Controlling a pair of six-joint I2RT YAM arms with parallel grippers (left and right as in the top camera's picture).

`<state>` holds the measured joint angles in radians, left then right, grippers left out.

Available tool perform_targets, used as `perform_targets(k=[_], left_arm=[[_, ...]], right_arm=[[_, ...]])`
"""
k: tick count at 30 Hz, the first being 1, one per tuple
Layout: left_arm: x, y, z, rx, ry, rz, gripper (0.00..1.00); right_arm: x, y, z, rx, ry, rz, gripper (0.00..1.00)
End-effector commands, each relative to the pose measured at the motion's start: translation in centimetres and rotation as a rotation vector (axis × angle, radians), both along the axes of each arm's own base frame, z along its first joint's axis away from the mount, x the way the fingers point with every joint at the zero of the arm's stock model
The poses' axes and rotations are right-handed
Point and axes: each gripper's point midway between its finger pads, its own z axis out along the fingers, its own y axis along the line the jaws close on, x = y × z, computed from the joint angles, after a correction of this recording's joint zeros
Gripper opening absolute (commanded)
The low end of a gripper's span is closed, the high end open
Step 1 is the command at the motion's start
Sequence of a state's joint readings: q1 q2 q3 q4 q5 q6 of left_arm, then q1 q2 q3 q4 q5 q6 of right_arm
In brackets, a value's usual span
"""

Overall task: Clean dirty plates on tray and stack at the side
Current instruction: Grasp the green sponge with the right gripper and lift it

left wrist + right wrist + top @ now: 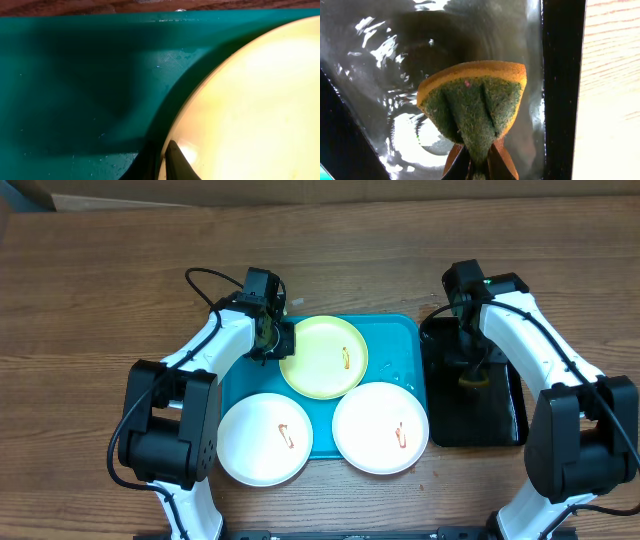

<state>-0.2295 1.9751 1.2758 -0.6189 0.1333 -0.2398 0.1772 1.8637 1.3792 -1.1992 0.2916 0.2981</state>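
Overhead feed first: on the wooden surface [100, 270] I see the turquoise tray [238, 380] at centre with all three plates on it. The yellow-green plate [323, 357] sits at the far side. The near-left white plate [265, 438] and the near-right white plate [380, 427] lie side by side in front of it, and each plate carries a small reddish smear [346, 360]. The yellow-green plate's near edge meets both white ones, and I cannot tell whether it overlaps them. My left end effector [272, 338] is down at that plate's left edge. Just beside the turquoise tray lies a black tray [500, 420], and my right end effector [470, 372] is over it with a sponge [473, 380]. On the left wrist feed the turquoise floor fills most of the frame, with a strip of wood along the top. The yellow-green plate bulges in from the right, and one dark finger [176, 161] lies at its rim. The other finger is close beside it, so this end effector is clamped. On the right wrist feed the end effector is closed on the sponge, pinching its lower end, green scouring face toward the camera and an orange-yellow layer arching over the top. Behind it the black tray's floor is wet and glossy, with bare wood beyond its rim
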Motion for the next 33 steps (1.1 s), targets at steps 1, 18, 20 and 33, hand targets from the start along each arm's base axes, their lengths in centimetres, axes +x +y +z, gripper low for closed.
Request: perform_targets(k=[1,18,20,33], left_arm=[[0.2,0.5,-0.4,0.030,-0.001,0.015,0.09],[0.2,0.5,-0.4,0.030,-0.002,0.016,0.10],[0.2,0.6,-0.4,0.030,-0.001,0.015,0.09],[0.2,0.5,-0.4,0.030,0.000,0.016,0.04]], right_arm=[[1.0,0.3,1.3,0.015,-0.052,0.017,0.04],[0.2,0.0,1.9,-0.040,-0.032,-0.005,0.04],[0.3,-0.2,1.9,-0.039,-0.055,-0.071,0.04],[0.7,0.3,3.8,-0.004,-0.053,-0.073,0.04]])
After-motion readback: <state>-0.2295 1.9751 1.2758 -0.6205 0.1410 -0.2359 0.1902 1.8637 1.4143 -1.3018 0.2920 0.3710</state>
